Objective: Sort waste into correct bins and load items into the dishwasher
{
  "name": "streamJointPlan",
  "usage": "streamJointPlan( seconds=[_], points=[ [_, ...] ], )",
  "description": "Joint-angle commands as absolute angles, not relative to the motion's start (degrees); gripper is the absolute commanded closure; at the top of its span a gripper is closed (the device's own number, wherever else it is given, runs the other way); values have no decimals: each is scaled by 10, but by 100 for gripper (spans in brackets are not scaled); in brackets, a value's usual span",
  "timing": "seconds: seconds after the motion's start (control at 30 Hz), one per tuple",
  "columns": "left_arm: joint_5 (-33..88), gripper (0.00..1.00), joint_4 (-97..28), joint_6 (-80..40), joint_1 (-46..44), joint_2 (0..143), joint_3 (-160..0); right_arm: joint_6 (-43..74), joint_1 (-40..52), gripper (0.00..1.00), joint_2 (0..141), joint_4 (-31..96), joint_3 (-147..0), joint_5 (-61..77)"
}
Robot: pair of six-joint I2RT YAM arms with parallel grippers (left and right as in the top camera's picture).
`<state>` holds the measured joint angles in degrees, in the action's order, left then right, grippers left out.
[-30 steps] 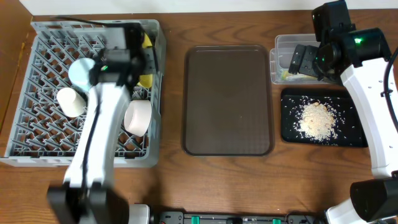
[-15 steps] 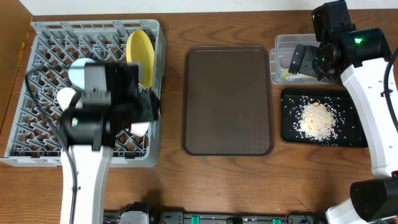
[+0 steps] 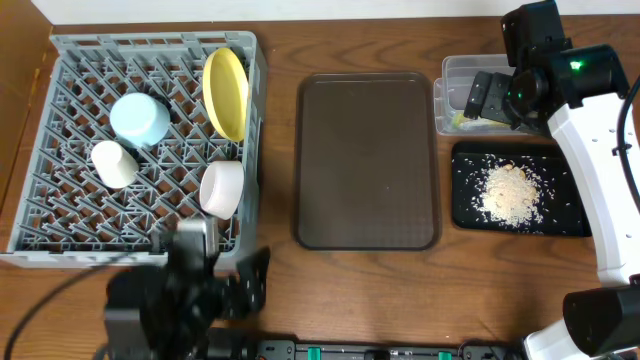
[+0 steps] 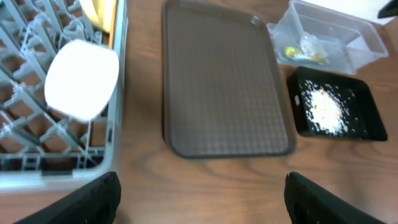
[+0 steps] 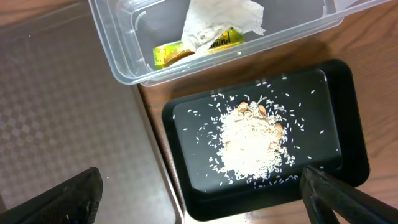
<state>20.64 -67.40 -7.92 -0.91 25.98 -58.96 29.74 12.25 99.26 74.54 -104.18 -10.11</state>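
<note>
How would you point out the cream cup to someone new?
Find the big grey rack on the left. The cup sits toward its left side, beside the blue bowl. It is cream and narrower than the white bowl.

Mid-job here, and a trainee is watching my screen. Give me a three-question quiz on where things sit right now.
1. True or false: the yellow plate stands on edge in the dish rack.
2. The green wrapper lies: A in the dish rack; B in the clear tub; C on the yellow plate.
3. How many dishes are in the dish rack?

Key: 1 true. 2 B. 3 four: yellow plate, blue bowl, white bowl, cream cup.
</note>
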Motion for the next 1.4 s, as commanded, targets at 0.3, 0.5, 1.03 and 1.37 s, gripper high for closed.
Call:
streamJointPlan(
  seconds=[0.3,0.5,1.03,1.37],
  points=[
    [215,10,-738,-91,-8,204,-584,302,113,1,987,746,-1044,-107],
    [203,7,-752,-85,-8,204,-579,302,113,1,987,746,-1044,-107],
    [182,5,-425,-17,-10,105,-298,302,113,1,987,746,-1044,-107],
    [110,5,-274,-17,-10,1,-130,302,113,1,987,746,-1044,-107]
  ],
)
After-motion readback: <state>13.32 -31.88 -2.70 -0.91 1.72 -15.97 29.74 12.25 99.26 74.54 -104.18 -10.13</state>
